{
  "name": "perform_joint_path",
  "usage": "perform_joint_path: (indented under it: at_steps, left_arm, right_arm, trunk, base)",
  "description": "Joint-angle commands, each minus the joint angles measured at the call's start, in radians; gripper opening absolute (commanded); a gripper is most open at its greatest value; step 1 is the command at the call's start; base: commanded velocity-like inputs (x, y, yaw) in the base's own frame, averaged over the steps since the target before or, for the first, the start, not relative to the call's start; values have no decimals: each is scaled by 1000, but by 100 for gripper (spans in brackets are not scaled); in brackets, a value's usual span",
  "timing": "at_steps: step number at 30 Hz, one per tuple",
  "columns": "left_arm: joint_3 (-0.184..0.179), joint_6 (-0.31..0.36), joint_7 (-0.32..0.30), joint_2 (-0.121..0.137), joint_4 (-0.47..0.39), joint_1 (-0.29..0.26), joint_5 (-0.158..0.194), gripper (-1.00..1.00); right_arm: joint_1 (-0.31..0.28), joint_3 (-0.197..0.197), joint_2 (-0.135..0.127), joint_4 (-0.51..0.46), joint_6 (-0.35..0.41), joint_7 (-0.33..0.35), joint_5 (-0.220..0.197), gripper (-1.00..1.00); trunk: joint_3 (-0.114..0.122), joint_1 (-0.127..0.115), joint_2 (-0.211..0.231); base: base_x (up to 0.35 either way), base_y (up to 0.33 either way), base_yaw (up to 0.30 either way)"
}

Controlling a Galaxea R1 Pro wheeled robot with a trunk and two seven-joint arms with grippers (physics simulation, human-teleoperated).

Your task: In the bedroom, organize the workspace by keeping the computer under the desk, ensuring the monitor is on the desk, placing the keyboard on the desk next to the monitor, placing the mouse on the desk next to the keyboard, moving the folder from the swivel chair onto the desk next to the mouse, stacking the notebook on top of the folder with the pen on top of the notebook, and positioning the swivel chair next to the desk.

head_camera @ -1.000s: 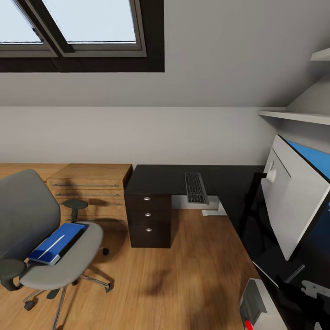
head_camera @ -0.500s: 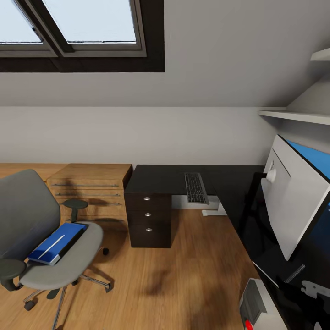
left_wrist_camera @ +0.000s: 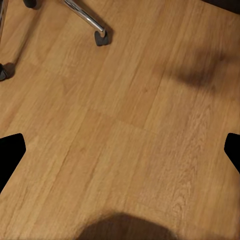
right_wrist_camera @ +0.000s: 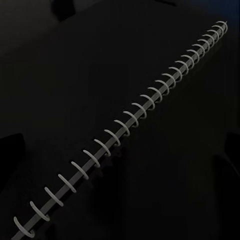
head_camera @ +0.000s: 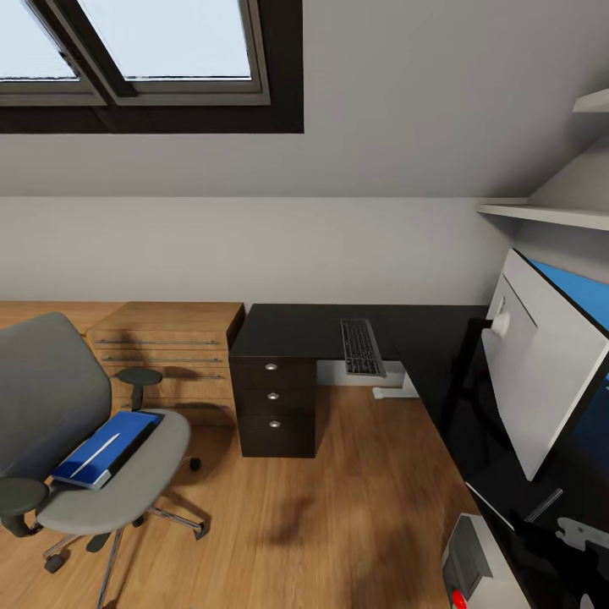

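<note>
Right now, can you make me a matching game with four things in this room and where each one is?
Things:
1. folder
2. keyboard
3. swivel chair
4. monitor

Places:
A. standing on the wooden floor, beside the light-wood cabinet
B. standing on the near right part of the desk, its pale back showing
C. lying on the chair's seat
D. lying on the black desk top, above the white leg

Pairs: 1-C, 2-D, 3-A, 4-B
</note>
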Motion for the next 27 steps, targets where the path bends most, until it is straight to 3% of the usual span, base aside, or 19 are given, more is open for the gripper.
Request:
perform_joint_path:
  at_steps: [1, 19, 27]
  left_arm:
    - [8, -3, 2, -1, 0, -1, -5, 100]
    - [8, -3, 2, -1, 0, -1, -6, 100]
    - [8, -3, 2, 0, 0, -1, -6, 100]
  right_arm:
    - [0, -5, 0, 30, -2, 2, -3, 100]
    - [0, -5, 2, 22, -6, 3, -5, 100]
    - [0, -5, 2, 13, -7, 36, -6, 100]
  trunk:
    - [-1, 0, -1]
    - [-1, 0, -1]
    - [-1, 0, -1]
  base:
    - [0, 0, 0]
    - [0, 0, 0]
    - [0, 0, 0]
